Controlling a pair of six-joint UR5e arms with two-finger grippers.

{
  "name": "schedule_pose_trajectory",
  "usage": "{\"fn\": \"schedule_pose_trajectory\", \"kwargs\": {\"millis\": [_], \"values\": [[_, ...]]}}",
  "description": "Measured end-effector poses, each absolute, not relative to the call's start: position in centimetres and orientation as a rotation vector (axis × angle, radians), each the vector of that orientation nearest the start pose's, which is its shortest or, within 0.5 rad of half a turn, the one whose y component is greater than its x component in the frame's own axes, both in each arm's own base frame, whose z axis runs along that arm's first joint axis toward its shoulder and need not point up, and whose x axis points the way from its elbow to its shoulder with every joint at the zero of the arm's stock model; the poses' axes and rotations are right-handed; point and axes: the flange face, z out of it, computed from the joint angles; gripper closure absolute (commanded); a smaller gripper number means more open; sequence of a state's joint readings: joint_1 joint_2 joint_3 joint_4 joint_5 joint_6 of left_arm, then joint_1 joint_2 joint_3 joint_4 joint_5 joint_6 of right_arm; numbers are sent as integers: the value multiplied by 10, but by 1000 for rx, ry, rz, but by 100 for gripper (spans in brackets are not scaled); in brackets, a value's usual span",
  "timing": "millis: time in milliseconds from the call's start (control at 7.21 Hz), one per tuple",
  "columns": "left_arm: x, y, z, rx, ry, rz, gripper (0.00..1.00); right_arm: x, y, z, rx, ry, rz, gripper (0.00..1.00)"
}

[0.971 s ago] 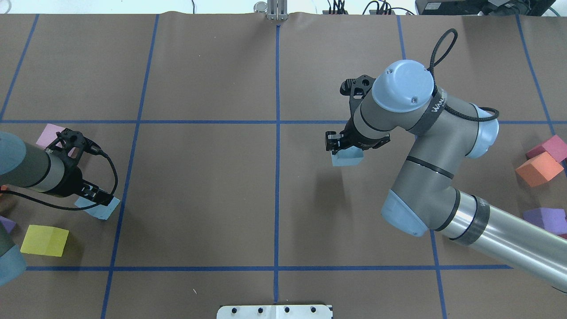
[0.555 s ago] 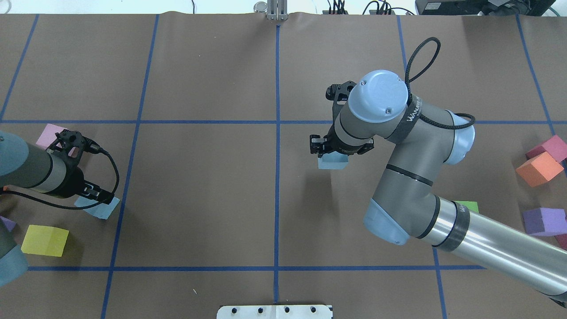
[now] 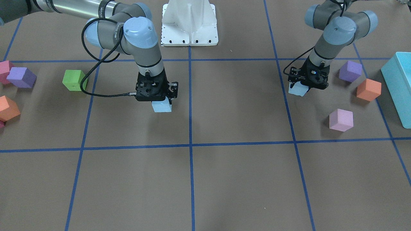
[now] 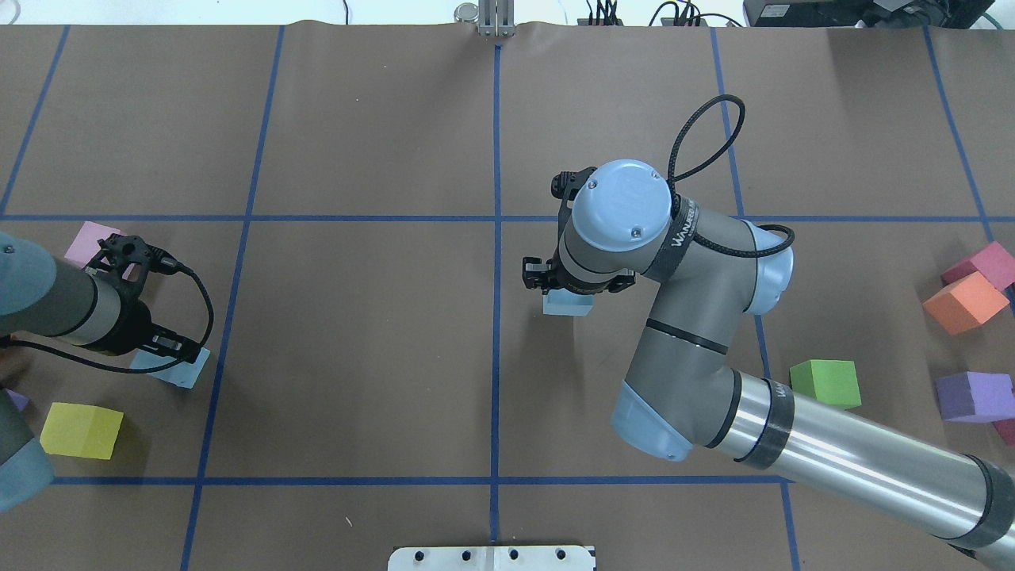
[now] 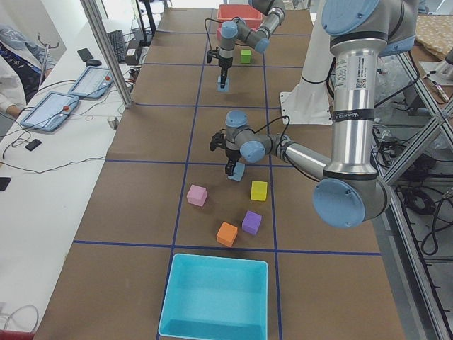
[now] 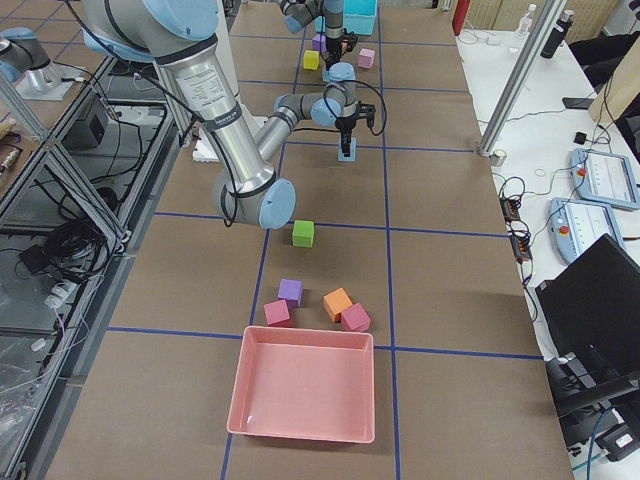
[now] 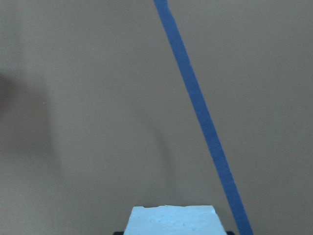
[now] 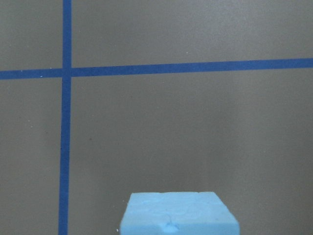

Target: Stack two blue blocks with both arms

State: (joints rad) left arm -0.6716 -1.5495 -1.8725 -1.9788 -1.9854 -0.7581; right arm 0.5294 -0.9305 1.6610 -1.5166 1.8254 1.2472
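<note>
My right gripper (image 4: 564,290) is shut on a pale blue block (image 4: 567,304) and holds it just right of the table's centre line; the front view shows the gripper (image 3: 161,100) with the block (image 3: 161,106) low over the table. The block fills the bottom of the right wrist view (image 8: 178,213). My left gripper (image 4: 173,354) is closing on the second blue block (image 4: 187,371) at the far left, low at the table; the front view shows that block (image 3: 297,89) slightly tilted. It also shows in the left wrist view (image 7: 173,221).
A pink cube (image 4: 86,241) and a yellow cube (image 4: 79,430) lie beside my left arm. Green (image 4: 825,383), orange (image 4: 963,302), magenta (image 4: 991,263) and purple (image 4: 974,396) cubes lie at the right. A turquoise bin (image 3: 398,84) and a red bin (image 6: 305,396) stand at the table's ends.
My right arm has carried its blue block leftward toward the centre line, uncovering the green cube. My left gripper and its block have barely shifted.
</note>
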Motion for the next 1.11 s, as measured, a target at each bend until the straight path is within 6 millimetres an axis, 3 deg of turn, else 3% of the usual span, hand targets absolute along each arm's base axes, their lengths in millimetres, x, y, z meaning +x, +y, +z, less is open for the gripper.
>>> {"fn": "schedule_pose_trajectory", "kwargs": {"millis": [277, 693, 1109], "values": [[340, -384, 478, 120, 808, 265, 41, -551, -435, 235, 108, -801, 90, 34], [335, -398, 455, 89, 854, 233, 42, -570, -441, 200, 113, -814, 81, 34], [347, -439, 394, 66, 840, 187, 42, -581, -460, 194, 119, -795, 65, 32]]}}
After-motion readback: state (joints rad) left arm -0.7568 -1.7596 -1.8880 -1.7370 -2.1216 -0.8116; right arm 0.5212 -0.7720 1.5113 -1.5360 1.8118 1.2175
